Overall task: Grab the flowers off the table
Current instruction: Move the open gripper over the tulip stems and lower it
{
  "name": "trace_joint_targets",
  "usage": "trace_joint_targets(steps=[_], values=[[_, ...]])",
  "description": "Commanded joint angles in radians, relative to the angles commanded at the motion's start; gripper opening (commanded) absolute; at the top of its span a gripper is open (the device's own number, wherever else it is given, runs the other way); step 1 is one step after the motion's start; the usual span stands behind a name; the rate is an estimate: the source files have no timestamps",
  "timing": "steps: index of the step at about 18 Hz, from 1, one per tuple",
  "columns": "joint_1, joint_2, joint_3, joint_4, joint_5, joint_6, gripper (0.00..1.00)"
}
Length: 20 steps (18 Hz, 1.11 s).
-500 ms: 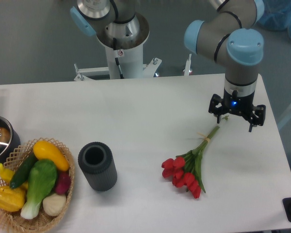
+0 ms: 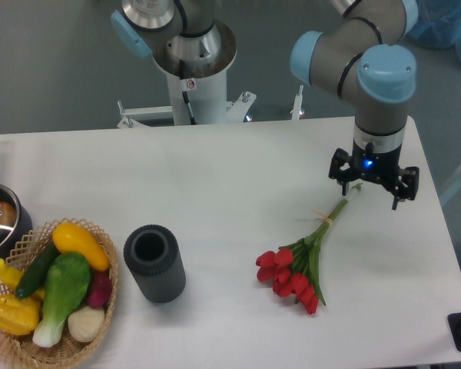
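Note:
The flowers (image 2: 301, 257), a small bunch of red tulips with green stems and a pale band, lie flat on the white table (image 2: 215, 192) at the right. Their blooms point toward the front and the stem ends point up toward the back right. My gripper (image 2: 373, 188) hangs well above the stem tips, its dark fingers spread wide and nothing between them. The stem ends reach under the gripper's left finger.
A dark grey ribbed cylinder cup (image 2: 154, 263) stands left of the flowers. A wicker basket (image 2: 100, 307) of vegetables sits at the front left, with a metal pot (image 2: 0, 223) behind it. The table's right edge runs close to the gripper.
The gripper has shifted very slightly left; the flowers have not moved.

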Motion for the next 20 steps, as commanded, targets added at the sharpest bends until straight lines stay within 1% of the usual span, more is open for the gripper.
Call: trace_joint_targets(steps=[2, 3, 4, 7, 9, 10, 12, 13, 15, 17, 19, 20], values=[[-0.006, -0.003, -0.032, 0.0, -0.002, 0.0, 1.0], [-0.008, 0.0, -0.064, 0.006, -0.005, 0.005, 1.0], [-0.014, 0.002, -0.08, 0.023, -0.003, -0.001, 1.0], [-0.04, 0.002, -0.089, 0.029, -0.003, 0.011, 1.0], [-0.051, -0.005, -0.089, 0.029, -0.003, 0.058, 1.0], [-0.063, -0.014, -0.089, 0.031, -0.003, 0.078, 1.0], [-0.072, -0.072, -0.081, 0.046, -0.002, 0.075, 1.0], [-0.071, -0.087, -0.078, 0.061, -0.002, 0.075, 1.0], [-0.062, -0.098, -0.077, 0.069, -0.006, 0.081, 1.0], [-0.055, -0.11, -0.077, 0.071, -0.052, 0.083, 1.0], [-0.058, -0.139, -0.068, 0.074, -0.083, 0.081, 1.0], [-0.061, -0.156, -0.064, 0.092, -0.084, 0.081, 1.0]])
